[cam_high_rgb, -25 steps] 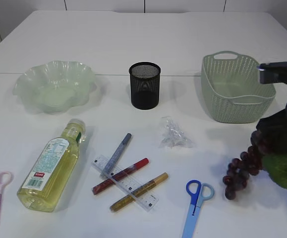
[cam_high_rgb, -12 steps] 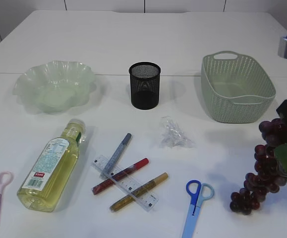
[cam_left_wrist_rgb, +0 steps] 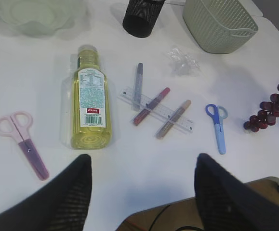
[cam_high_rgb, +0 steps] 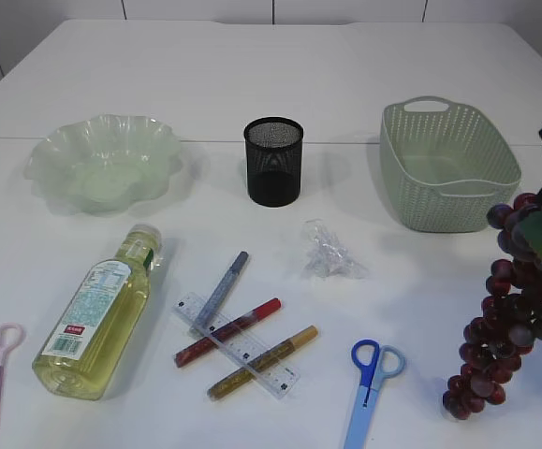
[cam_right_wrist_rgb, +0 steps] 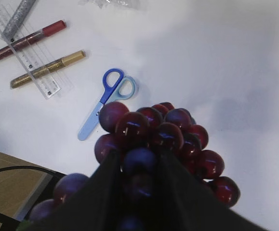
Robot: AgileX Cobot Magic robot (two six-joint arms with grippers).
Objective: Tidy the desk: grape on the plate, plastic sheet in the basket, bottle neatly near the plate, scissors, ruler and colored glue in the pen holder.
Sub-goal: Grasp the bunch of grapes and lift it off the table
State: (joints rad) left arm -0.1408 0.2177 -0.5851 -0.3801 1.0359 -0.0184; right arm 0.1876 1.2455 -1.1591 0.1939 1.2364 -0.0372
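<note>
In the last second my right end effector (cam_right_wrist_rgb: pixel 139 178) has lifted the grape bunch (cam_high_rgb: pixel 514 318) clear of the counter (cam_high_rgb: pixel 252 65); it now hangs at 4 o'clock in the exterior view, pinched at its top. That frees it for the long carry to the plate (cam_high_rgb: pixel 102 164) at 10 o'clock. Basket (cam_high_rgb: pixel 448 168), pen holder (cam_high_rgb: pixel 273 161) and plastic sheet (cam_high_rgb: pixel 329 253) lie under that path, so I should stay high. My left end effector (cam_left_wrist_rgb: pixel 139 192) hovers spread short of the bottle (cam_left_wrist_rgb: pixel 91 103).

All three views look down, sharing the blue scissors (cam_high_rgb: pixel 371 382).
</note>
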